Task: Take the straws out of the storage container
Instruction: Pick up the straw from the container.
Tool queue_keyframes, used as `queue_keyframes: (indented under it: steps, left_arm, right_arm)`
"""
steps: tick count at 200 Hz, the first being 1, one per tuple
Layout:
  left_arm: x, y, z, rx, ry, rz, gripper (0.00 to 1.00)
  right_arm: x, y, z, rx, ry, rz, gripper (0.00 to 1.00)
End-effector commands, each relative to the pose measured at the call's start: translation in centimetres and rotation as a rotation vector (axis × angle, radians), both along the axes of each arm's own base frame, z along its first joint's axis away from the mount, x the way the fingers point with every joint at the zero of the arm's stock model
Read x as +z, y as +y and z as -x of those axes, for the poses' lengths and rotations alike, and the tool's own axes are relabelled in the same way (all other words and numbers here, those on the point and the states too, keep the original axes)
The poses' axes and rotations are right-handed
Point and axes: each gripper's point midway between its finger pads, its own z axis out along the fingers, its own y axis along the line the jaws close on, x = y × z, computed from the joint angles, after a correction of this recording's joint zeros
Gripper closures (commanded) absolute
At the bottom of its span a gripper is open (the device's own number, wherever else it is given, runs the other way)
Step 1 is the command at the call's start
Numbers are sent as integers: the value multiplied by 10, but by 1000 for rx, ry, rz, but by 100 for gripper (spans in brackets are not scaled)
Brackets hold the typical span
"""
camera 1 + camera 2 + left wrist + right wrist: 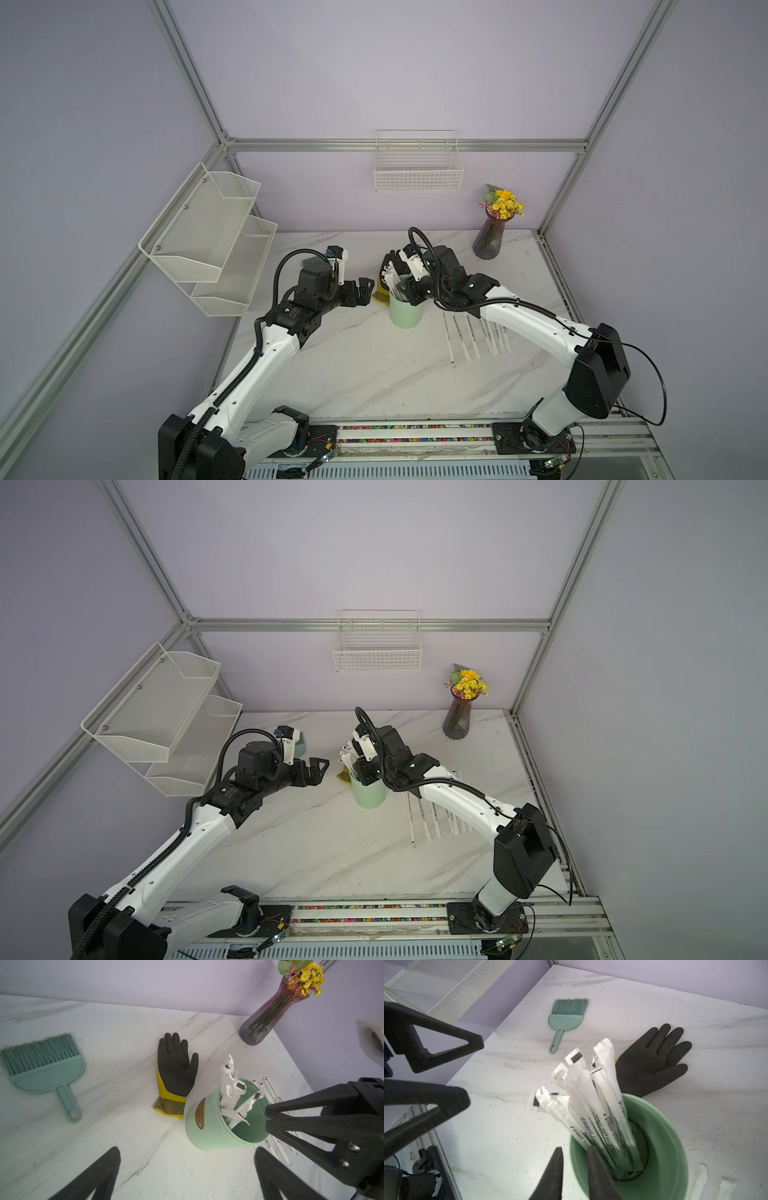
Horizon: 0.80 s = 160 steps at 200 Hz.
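Mint cup holding straws, glove beside it, brush well apart, right hand seemingly over rim.

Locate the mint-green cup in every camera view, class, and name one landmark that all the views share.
Top view: the cup stands mid-table, in front of the glove.
Top view: the cup is mid-table again, a little further left in the picture.
Left wrist: the cup sits lower right of centre in the picture.
Right wrist: the cup fills the bottom right, seen into its mouth.
Shared landmark: the straws standing in it.
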Motion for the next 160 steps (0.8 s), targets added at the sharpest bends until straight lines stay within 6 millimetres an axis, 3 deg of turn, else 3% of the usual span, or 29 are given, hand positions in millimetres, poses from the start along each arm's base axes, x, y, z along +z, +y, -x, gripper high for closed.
queue_keyframes:
  steps: [1, 123, 160]
  left_arm:
    - [14, -2, -1, -5, -39, 22, 0]
    - [14, -3, 1, -17, -41, 19, 0]
    - [13, -4, 1, -21, -40, 18, 0]
  right_arm:
    - [10, 12, -5, 7, -24, -29, 76]
    - [4, 25, -20, -6, -22, -39, 81]
    - [3, 26, -23, -11, -24, -34, 87]
